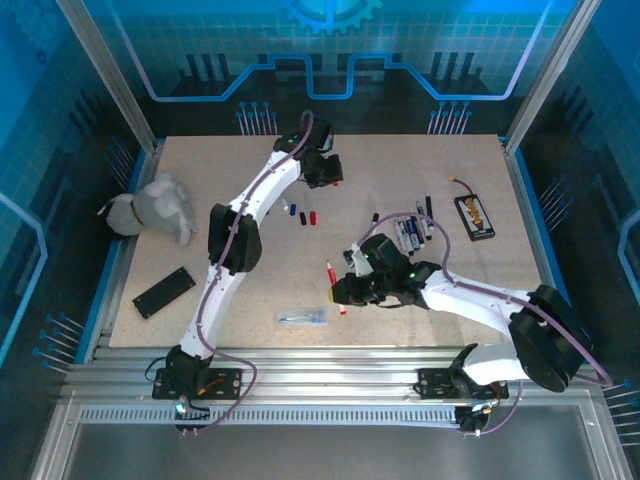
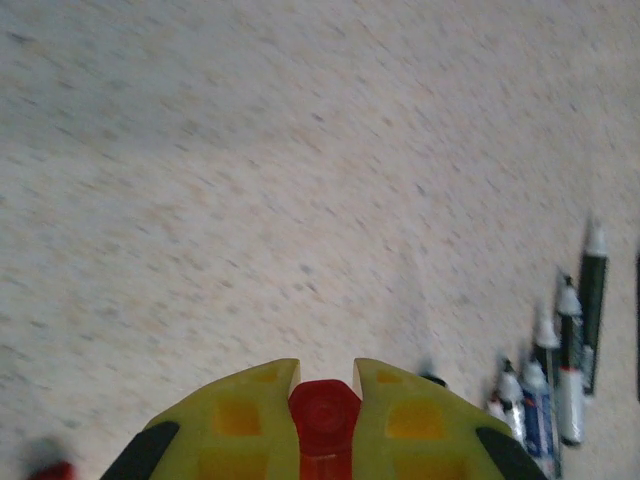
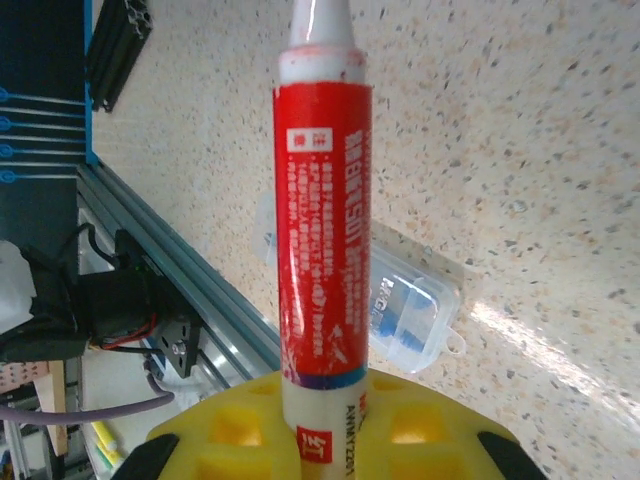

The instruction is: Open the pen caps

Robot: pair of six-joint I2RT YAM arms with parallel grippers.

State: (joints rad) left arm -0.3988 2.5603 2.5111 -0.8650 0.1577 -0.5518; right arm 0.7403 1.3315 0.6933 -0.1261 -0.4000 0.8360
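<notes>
2 end effectors (image 2: 325, 378) (image 3: 325, 392) around cap (image 2: 323, 420), pen (image 3: 320, 250)

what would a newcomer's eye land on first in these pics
The red pen stands out most, gripped in the right claw near the front middle of the table. The left claw, out over the far middle, pinches a red cap. A row of pens lies right of centre.

Grey cloth (image 1: 160, 205), clear box (image 1: 303, 317)
</notes>
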